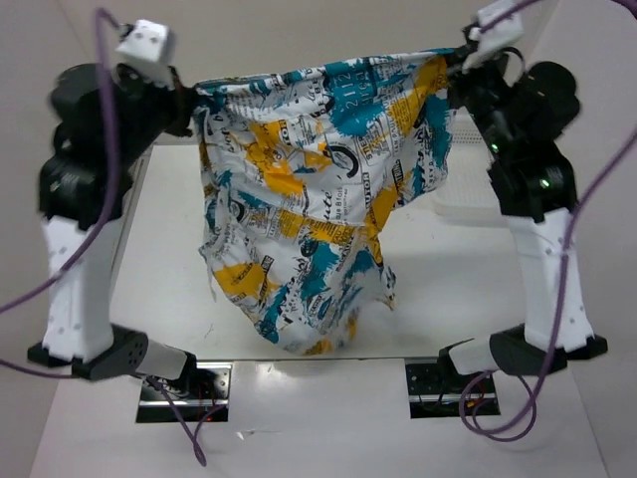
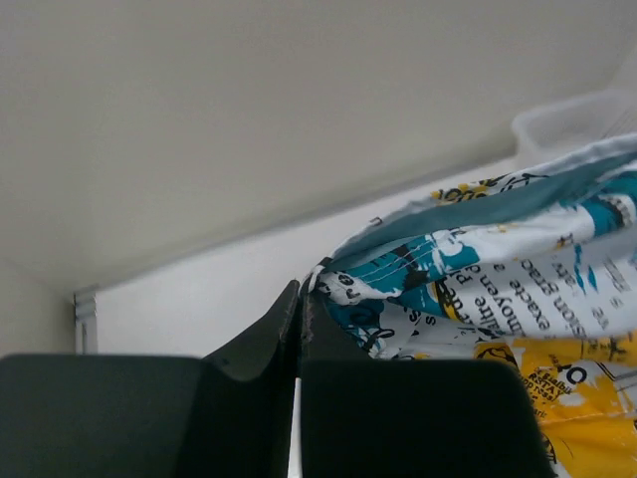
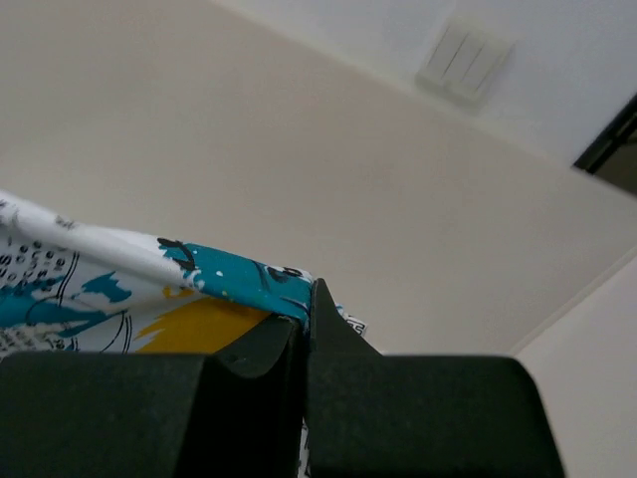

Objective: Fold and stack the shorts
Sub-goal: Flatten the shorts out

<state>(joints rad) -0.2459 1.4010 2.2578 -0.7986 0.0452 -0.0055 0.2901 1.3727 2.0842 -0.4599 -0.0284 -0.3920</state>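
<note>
Shorts are up in the air over the table, top edge stretched left to right, the rest hanging down lengthwise. Left gripper and right gripper each pinch a top corner (jaws tight on cloth in both wrist views). Left wrist view catches the basket; right wrist view a wall switch.

**My count of what is here**

I see one pair of shorts. I have two grippers, my left gripper and my right gripper. There is one white basket and one table. There are two purple cables, the left cable and the right cable.
</note>
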